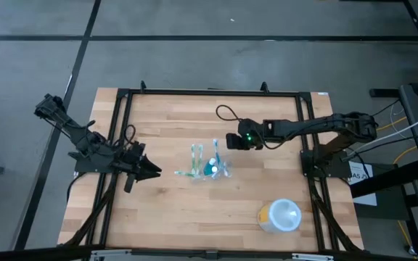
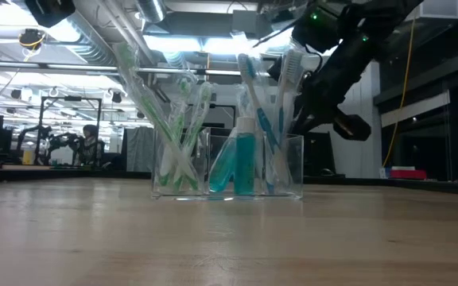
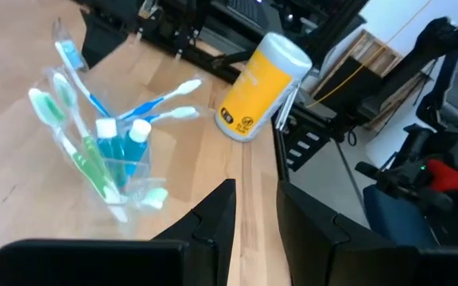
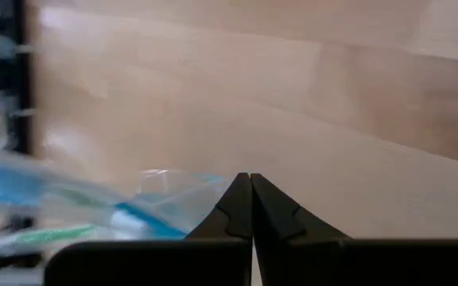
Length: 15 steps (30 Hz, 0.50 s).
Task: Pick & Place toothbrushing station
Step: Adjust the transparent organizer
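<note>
The toothbrushing station [image 1: 209, 168] is a clear plastic holder standing on its base at the middle of the wooden table. It holds green and blue toothbrushes and teal tubes [image 2: 233, 163]. My left gripper [image 1: 155, 172] hovers to its left, pointing toward it. Its fingers are open with nothing between them [image 3: 253, 226], and the station [image 3: 110, 159] lies ahead of them. My right gripper [image 1: 228, 141] hangs just beyond the station's far right corner. It is shut [image 4: 250, 187], slanting down, with the blurred station [image 4: 133, 214] beside its tips.
A yellow canister with a white lid [image 1: 280, 216] stands near the table's front right [image 3: 261, 87]. A black cable [image 1: 227, 112] loops out from my right arm's wrist above the table. Black frame rails [image 1: 122, 130] run along the table's sides, with bare wood around the station.
</note>
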Tool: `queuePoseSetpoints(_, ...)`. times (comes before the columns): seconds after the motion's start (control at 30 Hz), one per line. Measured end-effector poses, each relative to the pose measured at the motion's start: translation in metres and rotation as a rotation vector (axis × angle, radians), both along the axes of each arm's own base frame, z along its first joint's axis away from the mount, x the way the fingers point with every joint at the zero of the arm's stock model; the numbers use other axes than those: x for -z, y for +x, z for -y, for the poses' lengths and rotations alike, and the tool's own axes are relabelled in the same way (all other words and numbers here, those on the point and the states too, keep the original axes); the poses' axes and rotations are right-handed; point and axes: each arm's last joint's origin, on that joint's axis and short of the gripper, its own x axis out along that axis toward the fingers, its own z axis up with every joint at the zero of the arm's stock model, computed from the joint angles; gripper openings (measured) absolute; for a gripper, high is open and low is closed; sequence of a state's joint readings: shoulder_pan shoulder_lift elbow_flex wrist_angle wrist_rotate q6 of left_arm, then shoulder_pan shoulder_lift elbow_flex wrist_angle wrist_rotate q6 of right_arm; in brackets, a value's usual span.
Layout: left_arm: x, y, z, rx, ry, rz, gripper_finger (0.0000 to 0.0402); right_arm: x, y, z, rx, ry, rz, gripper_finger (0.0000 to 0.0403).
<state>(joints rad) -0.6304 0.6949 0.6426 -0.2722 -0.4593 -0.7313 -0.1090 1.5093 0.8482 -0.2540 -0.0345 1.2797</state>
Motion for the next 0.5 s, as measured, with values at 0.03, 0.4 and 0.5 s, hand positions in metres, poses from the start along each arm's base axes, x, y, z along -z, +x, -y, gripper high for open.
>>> queuePoseSetpoints(0.03, 0.001, 0.001, 0.001, -0.001, -0.001, -0.006, 0.0088, 0.000, 0.001, 0.001, -0.014, 0.005, 0.014, 0.0000)
queuePoseSetpoints(0.4, 0.007, 0.009, 0.011, -0.007, -0.009, -0.035, 0.0088, 0.010, 0.013, -0.006, -0.079, 0.032, 0.053, 0.0000)
queuePoseSetpoints(0.5, 0.007, 0.010, 0.012, -0.004, -0.012, -0.033, 0.0088, 0.019, 0.022, -0.011, -0.091, 0.055, 0.071, 0.0000)
